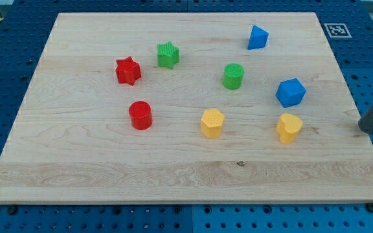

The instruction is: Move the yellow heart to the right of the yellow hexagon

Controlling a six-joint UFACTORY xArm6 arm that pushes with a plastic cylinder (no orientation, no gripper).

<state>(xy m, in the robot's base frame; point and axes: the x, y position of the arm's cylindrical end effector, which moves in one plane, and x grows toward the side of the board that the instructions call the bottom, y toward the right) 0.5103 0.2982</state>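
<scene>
Fingers are none on this arm; my tip (pixel 368 130), a dark rod's lower end, rests on the pale wooden desk (pixel 173 175) at the frame's right edge, grasping nothing. Well apart to its left sits the yellow plastic heart (pixel 289 127), already right of the yellow plastic hexagon (pixel 212 123), beneath the blue plastic cube (pixel 291 92).

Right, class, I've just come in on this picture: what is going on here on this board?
A robot arm's dark rod stands at the view's right edge of a wooden board, my tip resting clear of every block. The nearest is the yellow heart block, to the tip's left. The yellow hexagon block sits further left, so the heart already lies to its right, with a gap between them. Red, green and blue blocks lie scattered above, untouched.
</scene>
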